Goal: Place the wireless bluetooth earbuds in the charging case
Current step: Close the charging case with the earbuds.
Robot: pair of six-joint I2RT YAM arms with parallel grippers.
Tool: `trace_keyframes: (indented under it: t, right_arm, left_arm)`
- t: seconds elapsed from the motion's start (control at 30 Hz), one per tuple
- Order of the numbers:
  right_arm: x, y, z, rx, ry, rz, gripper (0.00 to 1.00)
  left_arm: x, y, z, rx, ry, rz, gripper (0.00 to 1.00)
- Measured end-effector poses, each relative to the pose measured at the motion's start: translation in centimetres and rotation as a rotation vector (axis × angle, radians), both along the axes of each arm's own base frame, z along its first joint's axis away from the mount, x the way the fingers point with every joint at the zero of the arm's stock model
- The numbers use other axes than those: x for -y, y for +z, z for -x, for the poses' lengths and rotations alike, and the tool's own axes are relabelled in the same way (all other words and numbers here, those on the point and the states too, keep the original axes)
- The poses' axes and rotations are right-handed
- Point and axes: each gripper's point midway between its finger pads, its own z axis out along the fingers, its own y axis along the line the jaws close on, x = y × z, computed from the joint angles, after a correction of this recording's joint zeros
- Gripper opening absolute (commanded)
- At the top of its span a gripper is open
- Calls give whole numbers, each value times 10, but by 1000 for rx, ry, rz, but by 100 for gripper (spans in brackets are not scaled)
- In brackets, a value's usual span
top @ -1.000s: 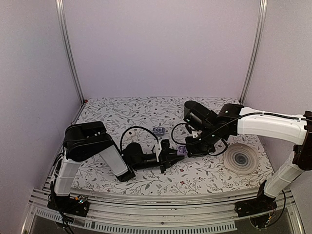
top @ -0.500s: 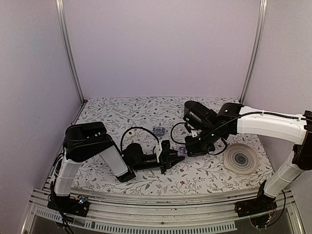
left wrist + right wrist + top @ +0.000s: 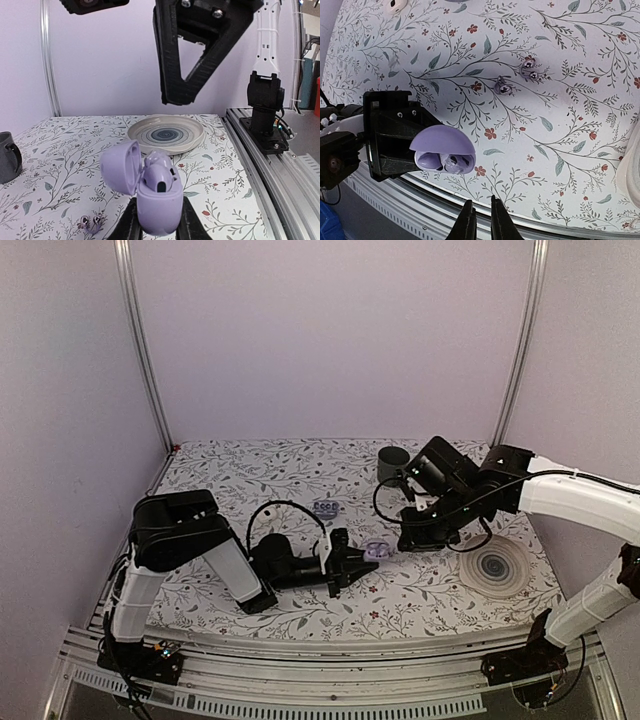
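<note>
The left gripper (image 3: 356,558) has its jaws closed on the lower body of the charging case (image 3: 159,202), a small glossy lilac clamshell held upright well above the worktop (image 3: 570,125), its lid swung open to one side. Opening and presenting the case therefore looks done. Inside it, the left wrist view shows one earbud (image 3: 159,162) standing in the socket farther from the left jaws, while the socket nearer them shows as a dark hollow and appears empty. From the right wrist camera the inside is less clear, so whether that bud is fully seated cannot be told. The right gripper (image 3: 480,222) hangs just above and beside the open case. Its jaws stand only a crack apart with nothing between them, which suggests it carries no bud at this moment. Beyond the case from the right jaws, well apart from them, a few small glossy pieces (image 3: 502,88) lie loose on the floral cloth. They look like earbuds or their parts, though they are too small to name with certainty. By this reading the task is roughly half done: the remaining bud has to be picked up from the cloth, brought to the empty socket and pressed home, and the lid possibly shut afterwards.
</note>
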Motion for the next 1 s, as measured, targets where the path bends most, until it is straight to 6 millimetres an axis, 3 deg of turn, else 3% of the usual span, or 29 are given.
trace_keyframes:
  t: [0.17,0.3,0.43,0.57,0.77,1.0]
  right_arm:
    - [8,14,-16,13,-44,-85,26]
    - [9,20,-33,29,-46,-152,36]
    - [-3,25,-36,52,21,-199,36]
    - [-15,32,-38,79,78,-244,35]
    - [-33,34,-36,76,165,-305,33]
    - [-47,41,-24,59,274,-382,33]
  left_arm:
    - [-5,4,4,2,-23,-2,0]
    - [-10,23,15,12,-81,22,0]
    - [-14,48,26,12,-170,62,0]
    - [-18,61,34,0,-240,78,0]
    - [-20,70,44,-27,-312,86,0]
    - [-18,78,40,-60,-329,103,0]
